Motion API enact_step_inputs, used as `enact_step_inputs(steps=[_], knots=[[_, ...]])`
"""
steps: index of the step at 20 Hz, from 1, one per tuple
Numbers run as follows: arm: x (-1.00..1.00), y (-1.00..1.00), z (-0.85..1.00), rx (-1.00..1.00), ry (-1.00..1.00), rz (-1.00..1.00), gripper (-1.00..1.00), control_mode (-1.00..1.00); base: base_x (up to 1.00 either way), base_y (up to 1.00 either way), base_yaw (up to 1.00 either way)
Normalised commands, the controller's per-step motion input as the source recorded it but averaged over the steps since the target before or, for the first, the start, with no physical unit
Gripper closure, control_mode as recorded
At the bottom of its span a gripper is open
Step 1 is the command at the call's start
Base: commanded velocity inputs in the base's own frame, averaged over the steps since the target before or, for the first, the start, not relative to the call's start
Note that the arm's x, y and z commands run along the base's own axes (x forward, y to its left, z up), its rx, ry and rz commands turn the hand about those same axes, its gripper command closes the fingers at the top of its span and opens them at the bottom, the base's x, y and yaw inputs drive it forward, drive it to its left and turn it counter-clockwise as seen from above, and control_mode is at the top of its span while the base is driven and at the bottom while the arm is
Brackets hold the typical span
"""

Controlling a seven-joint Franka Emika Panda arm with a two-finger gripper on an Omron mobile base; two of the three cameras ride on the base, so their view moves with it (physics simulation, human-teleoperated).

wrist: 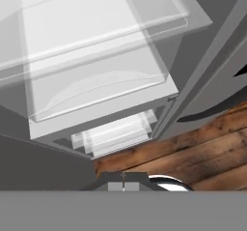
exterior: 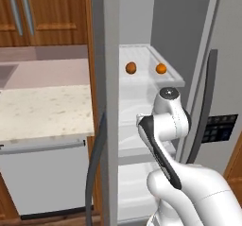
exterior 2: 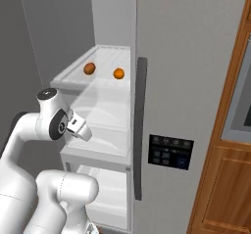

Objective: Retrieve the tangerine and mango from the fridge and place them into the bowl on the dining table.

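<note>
The fridge [exterior: 215,55] stands with its left door swung open, showing a white inside with clear shelves. Two round orange fruits lie on the upper shelf [exterior: 168,76]: a darker brownish one [exterior: 131,67] [exterior 2: 88,68] on the left and a brighter orange one [exterior: 161,68] [exterior 2: 118,73] on the right. I cannot tell which is the tangerine and which the mango. My gripper [wrist: 123,185] is shut with nothing in it. It hangs in front of the fridge, below the fruit shelf, and looks down at the clear lower drawers [wrist: 96,80]. The bowl and the dining table are out of view.
The open door's edge and its dark handle [exterior: 94,168] stand left of the arm. A beige counter [exterior: 42,111] over a white appliance [exterior: 47,178] lies further left. The shut right door has a dark handle [exterior 2: 141,125] and a control panel [exterior 2: 169,151]. Wooden cabinets [exterior 2: 230,169] flank the right.
</note>
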Motion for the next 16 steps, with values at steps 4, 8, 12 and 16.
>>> enact_step_inputs(steps=[4, 8, 12, 16], knots=[[0.00, 0.00, 0.00, 0.00, 0.00, 0.00, 1.00, 1.00, 0.39, 0.11, -0.10], [0.00, 0.00, 0.00, 0.00, 0.00, 0.00, 1.00, 1.00, 0.34, 0.14, -0.08], [0.00, 0.00, 0.00, 0.00, 0.00, 0.00, 1.00, 1.00, 0.35, 0.18, -0.08], [0.00, 0.00, 0.00, 0.00, 0.00, 0.00, 1.00, 1.00, 0.32, 0.23, -0.07]])
